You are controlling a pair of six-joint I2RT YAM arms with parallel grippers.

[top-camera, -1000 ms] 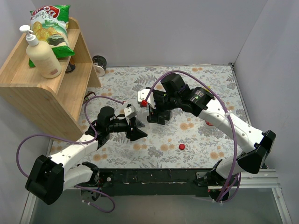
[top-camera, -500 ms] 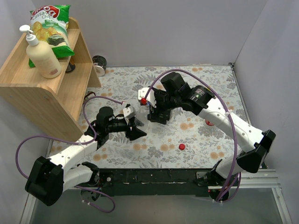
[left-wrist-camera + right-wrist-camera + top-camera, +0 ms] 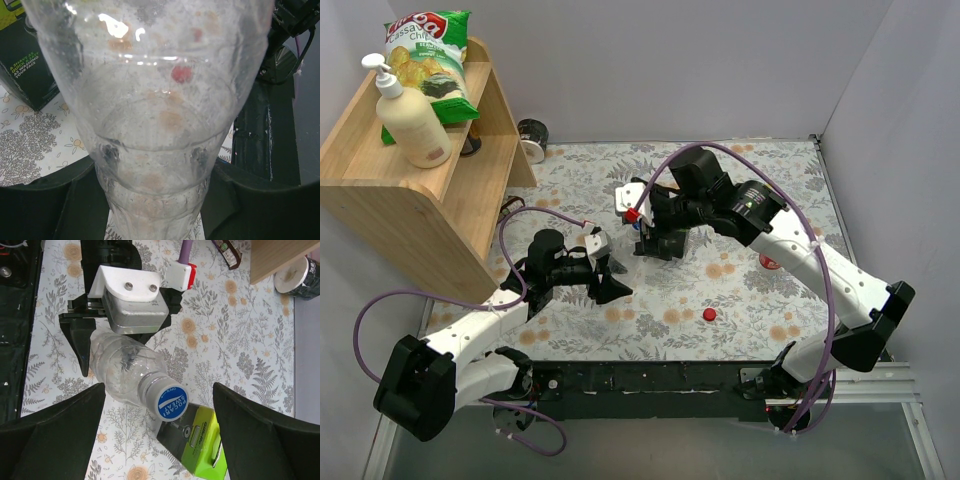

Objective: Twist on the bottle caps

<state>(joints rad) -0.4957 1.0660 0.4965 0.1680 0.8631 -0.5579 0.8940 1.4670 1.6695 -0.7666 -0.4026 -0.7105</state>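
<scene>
Right wrist view looks down past the flowered bench (image 3: pixel 760 170), and the right gripper (image 3: pixel 654 243) hangs with its fingers spread wide, one on each side and well clear of anything. Below it the left gripper (image 3: pixel 607 279) is pinching a clear bottle (image 3: pixel 122 365) by its body, tilted, with the neck pointing over a green box (image 3: pixel 200 442). A blue cap (image 3: pixel 171 401) already sits on that neck; whether it is threaded tight I cannot tell. I judge this bottle's capping to be under way. The next move calls for the right gripper to come down square over the cap, pinch its rim and turn while the left holds firm. A red cap (image 3: pixel 710 314) lies loose on the bench, well apart. Against a second ago, the right arm has swung slightly toward the far side; the left has barely shifted.
</scene>
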